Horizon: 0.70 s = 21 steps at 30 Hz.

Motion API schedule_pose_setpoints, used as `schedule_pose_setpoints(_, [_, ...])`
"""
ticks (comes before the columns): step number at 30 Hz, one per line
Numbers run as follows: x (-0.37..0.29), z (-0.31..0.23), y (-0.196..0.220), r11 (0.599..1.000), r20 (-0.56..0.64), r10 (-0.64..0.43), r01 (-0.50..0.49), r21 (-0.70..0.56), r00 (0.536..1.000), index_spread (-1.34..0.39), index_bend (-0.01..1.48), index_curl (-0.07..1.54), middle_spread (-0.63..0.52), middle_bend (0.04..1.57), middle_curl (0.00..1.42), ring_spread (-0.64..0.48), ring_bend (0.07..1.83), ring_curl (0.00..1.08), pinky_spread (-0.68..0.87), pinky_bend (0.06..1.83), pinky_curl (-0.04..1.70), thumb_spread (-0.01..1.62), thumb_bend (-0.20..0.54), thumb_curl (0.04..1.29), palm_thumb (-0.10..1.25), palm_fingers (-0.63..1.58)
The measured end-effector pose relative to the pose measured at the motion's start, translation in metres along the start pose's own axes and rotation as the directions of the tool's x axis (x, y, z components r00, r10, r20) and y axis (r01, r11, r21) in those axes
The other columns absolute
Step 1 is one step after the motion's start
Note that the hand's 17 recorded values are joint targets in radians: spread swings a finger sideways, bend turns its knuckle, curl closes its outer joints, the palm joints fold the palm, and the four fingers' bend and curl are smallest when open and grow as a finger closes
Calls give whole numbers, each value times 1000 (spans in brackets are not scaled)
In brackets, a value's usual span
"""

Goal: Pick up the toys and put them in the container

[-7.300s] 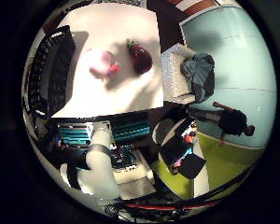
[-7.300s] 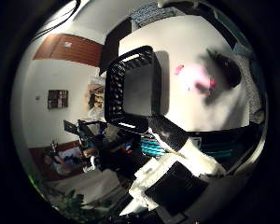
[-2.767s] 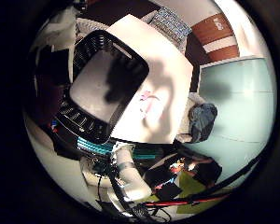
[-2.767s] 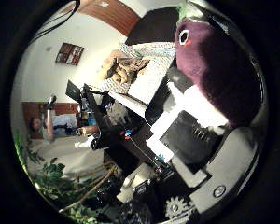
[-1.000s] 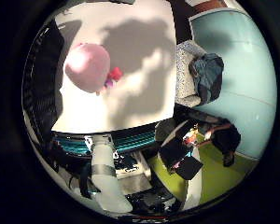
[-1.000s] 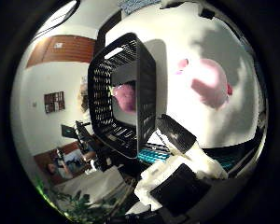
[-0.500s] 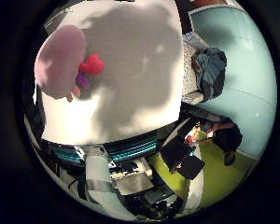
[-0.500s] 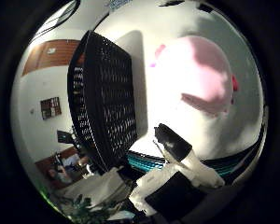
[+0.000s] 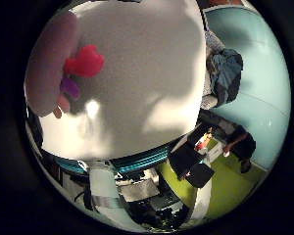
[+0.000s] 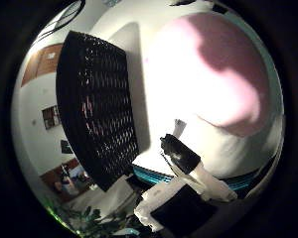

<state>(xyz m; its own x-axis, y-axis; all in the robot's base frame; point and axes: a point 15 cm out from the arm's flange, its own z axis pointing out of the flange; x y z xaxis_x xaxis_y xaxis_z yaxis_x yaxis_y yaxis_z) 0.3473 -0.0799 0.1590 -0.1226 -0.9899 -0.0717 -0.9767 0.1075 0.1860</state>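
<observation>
A pink plush toy (image 10: 214, 69) lies on the white table (image 9: 137, 78) and fills much of the right thumb side palm view, so it is close under the palm. In the right little finger side palm view its pink body (image 9: 47, 59) shows at the table's edge, with a red part (image 9: 85, 62) and a small purple part (image 9: 69, 88). Part of my hand (image 10: 187, 178) shows white and black beside the toy.
The table's near edge (image 9: 118, 157) runs below the toy, with teal bins under it. A chair with dark clothes (image 9: 223, 73) stands beside the table on the teal floor. A yellow-green mat (image 9: 235, 186) lies further off.
The palm has come closer to the pink toy, which now fills far more of both views. The basket's inside, with the purple toy in it a second ago, no longer shows.
</observation>
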Motion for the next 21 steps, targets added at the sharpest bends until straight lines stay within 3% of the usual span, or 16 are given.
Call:
schedule_pose_setpoints(6, [8, 9, -8, 1000, -35, -24, 24, 11, 999, -319, 184, 285, -41, 271, 343, 159, 387, 218, 478, 508, 248, 1117, -16, 383, 672, 261])
schedule_pose_setpoints(8, [9, 9, -7, 1000, -39, -28, 28, 6, 999, -327, 185, 298, -99, 298, 349, 65, 473, 228, 458, 483, 227, 1108, -16, 389, 697, 450])
schedule_pose_setpoints(10, [13, 9, -6, 999, -58, -39, 39, 0, 998, -361, 189, 301, -177, 421, 385, -56, 619, 252, 363, 439, 197, 1104, -14, 394, 721, 718])
schedule_pose_setpoints(11, [16, 8, -6, 999, -77, -49, 49, -6, 996, -396, 197, 314, -224, 543, 431, -165, 752, 292, 173, 510, 197, 1091, -9, 402, 751, 1074])
schedule_pose_setpoints(12, [20, 6, -5, 998, -93, -57, 56, -10, 994, -425, 230, 359, -255, 624, 477, -241, 808, 338, -81, 654, 235, 1074, -12, 407, 779, 1270])
schedule_pose_setpoints(14, [24, 4, -1, 998, -111, -67, 65, -29, 992, -439, 388, 446, -249, 789, 549, -279, 933, 403, -313, 802, 296, 1043, -11, 423, 826, 1418])
schedule_pose_setpoints(17, [26, 0, 8, 996, -119, -72, 65, -63, 990, -416, 643, 594, -213, 1000, 641, -265, 1127, 491, -357, 1047, 410, 982, -5, 469, 916, 1379])
schedule_pose_setpoints(21, [27, -29, 0, 998, -133, -65, 66, -1, 989, -349, 901, 747, -181, 1182, 731, -235, 1304, 576, -294, 1267, 537, 907, -7, 553, 1014, 1233])
